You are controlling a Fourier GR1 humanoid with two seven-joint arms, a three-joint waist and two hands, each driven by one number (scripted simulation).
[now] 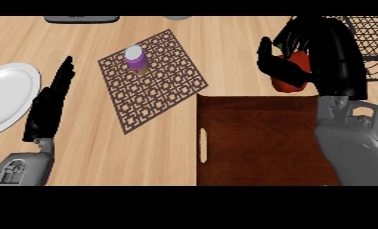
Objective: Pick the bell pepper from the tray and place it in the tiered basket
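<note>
Left hand: black, fingers straight and relaxed, resting at the near left of the wooden counter, holding nothing.
White plate: just left of that hand, partly cut off by the left edge.
Patterned mat: brown lattice, lying at an angle, centre-left.
Purple bottle: upright on the mat's far part, pale cap.
Wooden tray: dark brown, near right, slot handle on its left side.
Right hand: black, fingers curled round the bell pepper.
Bell pepper: red, held just beyond the tray's far edge.
Tiered basket: dark wire, far right corner, just right of the hand.
</note>
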